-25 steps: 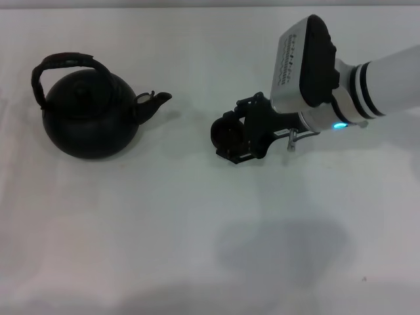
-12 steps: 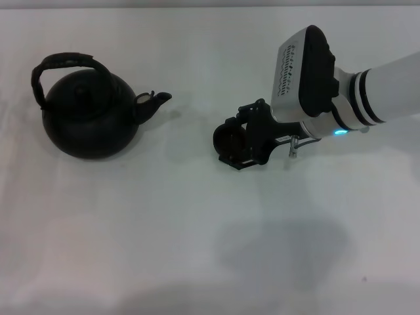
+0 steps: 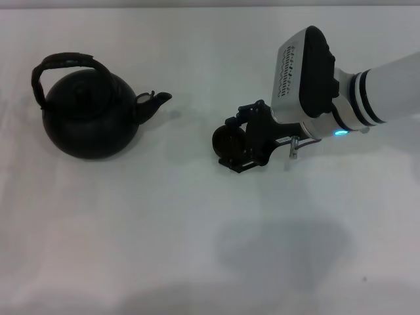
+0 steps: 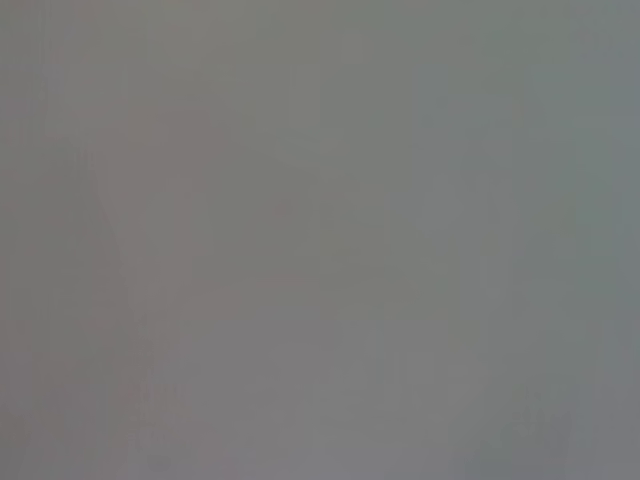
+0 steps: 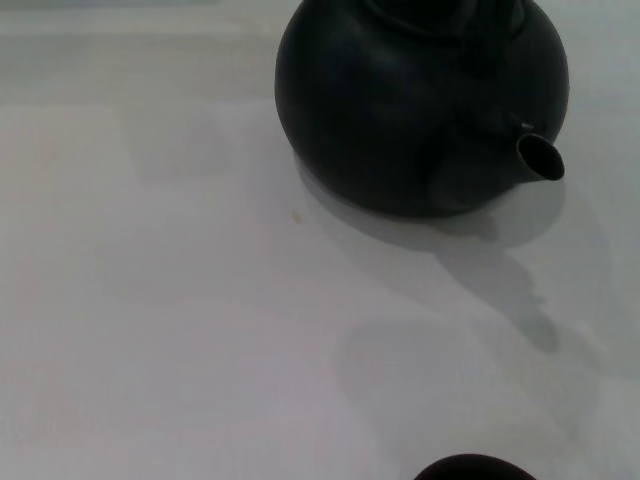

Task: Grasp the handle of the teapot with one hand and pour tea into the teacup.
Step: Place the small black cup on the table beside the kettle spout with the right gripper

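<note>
The black teapot (image 3: 88,118) stands at the table's left, its spout (image 3: 157,98) pointing right toward the teacup. Its arched handle (image 3: 65,61) loops over the lid with nothing touching it. The small black teacup (image 3: 223,138) sits near the table's middle, between the black fingers of my right gripper (image 3: 232,142), which looks shut on it. In the right wrist view the teapot (image 5: 420,110) fills the far part of the picture and the teacup rim (image 5: 470,468) shows at the edge. My left gripper is out of view, and the left wrist view shows only plain grey.
The white table (image 3: 131,230) carries only the teapot and the teacup. My right arm (image 3: 380,92) comes in from the right edge, and its shadow lies on the table in front of it.
My right arm shifted slightly toward the near side in the first half second, taking the teacup with it. It has held still since, and the teapot has not moved.
</note>
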You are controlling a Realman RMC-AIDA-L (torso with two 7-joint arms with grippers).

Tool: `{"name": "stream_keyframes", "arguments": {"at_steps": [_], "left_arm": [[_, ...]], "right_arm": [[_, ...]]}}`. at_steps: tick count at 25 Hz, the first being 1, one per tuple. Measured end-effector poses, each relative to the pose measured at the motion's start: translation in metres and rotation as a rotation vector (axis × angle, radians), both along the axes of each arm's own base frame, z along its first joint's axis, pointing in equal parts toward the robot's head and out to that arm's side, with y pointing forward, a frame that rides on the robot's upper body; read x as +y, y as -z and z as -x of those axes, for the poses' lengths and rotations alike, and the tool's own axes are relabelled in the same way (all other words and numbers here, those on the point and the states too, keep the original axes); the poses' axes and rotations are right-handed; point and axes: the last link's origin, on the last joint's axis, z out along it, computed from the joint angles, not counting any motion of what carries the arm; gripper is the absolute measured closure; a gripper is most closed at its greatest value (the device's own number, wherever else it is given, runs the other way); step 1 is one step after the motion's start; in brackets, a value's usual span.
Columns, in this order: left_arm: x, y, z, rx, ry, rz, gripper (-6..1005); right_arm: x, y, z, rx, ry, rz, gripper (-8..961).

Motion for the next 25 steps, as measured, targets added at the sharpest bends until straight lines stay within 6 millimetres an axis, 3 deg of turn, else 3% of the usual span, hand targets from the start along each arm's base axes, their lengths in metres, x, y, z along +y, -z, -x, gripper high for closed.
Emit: {"name": "stream_keyframes", "arguments": {"at_steps": [16, 25], "left_arm": [[0.0, 0.0, 0.0, 0.003, -0.001, -0.001, 181], [-0.011, 0.003, -0.006, 0.016, 0.055, 0.01, 181]], "right_arm": [[0.004, -0.013, 0.013, 0.063, 0.003, 0.015, 98], [0.007, -0.055, 0.03, 0.225, 0.0, -0.023, 99]]}}
